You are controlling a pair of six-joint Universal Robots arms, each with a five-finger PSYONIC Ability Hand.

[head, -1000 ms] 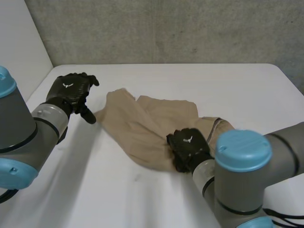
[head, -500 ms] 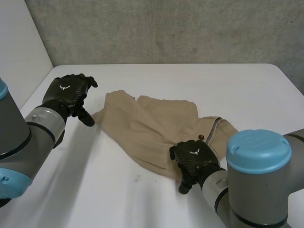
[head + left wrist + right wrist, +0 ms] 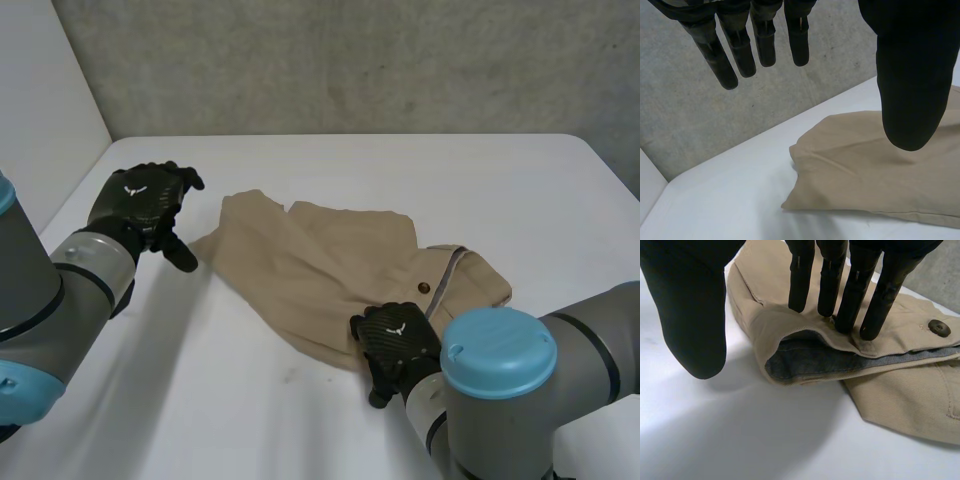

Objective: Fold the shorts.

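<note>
On the white table [image 3: 520, 180] the tan shorts [image 3: 320, 270] lay rumpled near the middle, with the waistband [image 3: 805, 356] towards the right arm. The left hand [image 3: 140, 198] hovered just beside the leg end, fingers [image 3: 765, 42] straight and spread wide, holding nothing. The right hand [image 3: 396, 340] was at the waistband's near edge, its straight fingertips [image 3: 799, 290] touching the turned-over band near the button [image 3: 939, 327], the thumb [image 3: 690, 310] off the cloth, gripping nothing
</note>
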